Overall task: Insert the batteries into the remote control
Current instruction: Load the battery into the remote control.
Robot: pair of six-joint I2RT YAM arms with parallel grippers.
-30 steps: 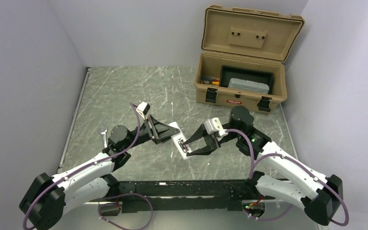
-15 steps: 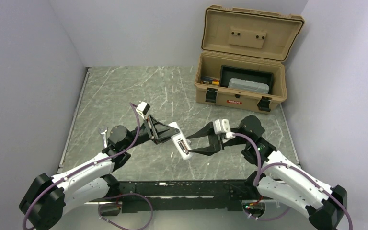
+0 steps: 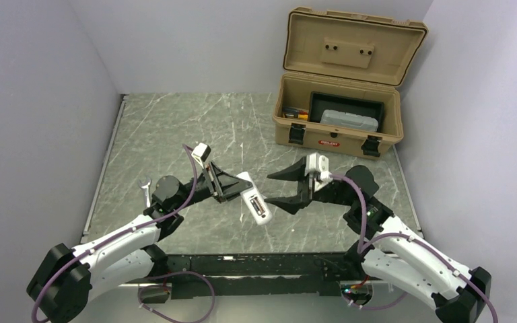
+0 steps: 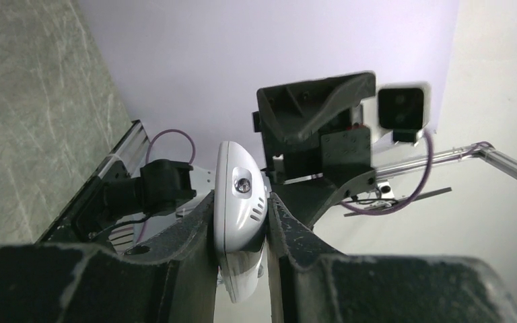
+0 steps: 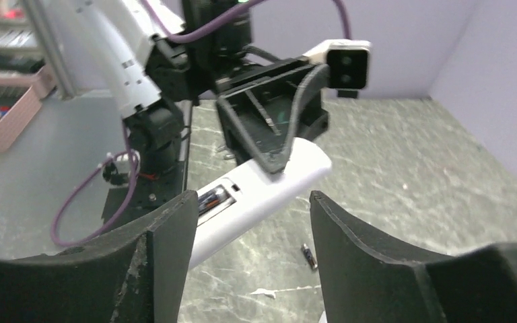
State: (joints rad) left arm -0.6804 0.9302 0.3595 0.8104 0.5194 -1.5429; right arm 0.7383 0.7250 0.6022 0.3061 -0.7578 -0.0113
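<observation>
My left gripper (image 3: 241,187) is shut on the upper end of the white remote control (image 3: 254,202) and holds it tilted above the table. In the left wrist view the remote (image 4: 239,195) sits between both fingers. Its open battery bay (image 5: 213,198) faces up, with one dark battery inside. A second battery (image 5: 307,257) lies loose on the table below the remote (image 5: 269,182). My right gripper (image 3: 274,189) is open and empty, just right of the remote and apart from it; it also shows in its own wrist view (image 5: 252,225).
An open tan toolbox (image 3: 340,128) stands at the back right with a grey case and small items inside. A metal wrench lies left of the left arm. The black arm rail (image 3: 256,266) runs along the near edge.
My right gripper has drawn back to the right from the remote's battery bay, risen and opened wider. The left gripper has kept hold of the remote, whose lower end now hangs free.
</observation>
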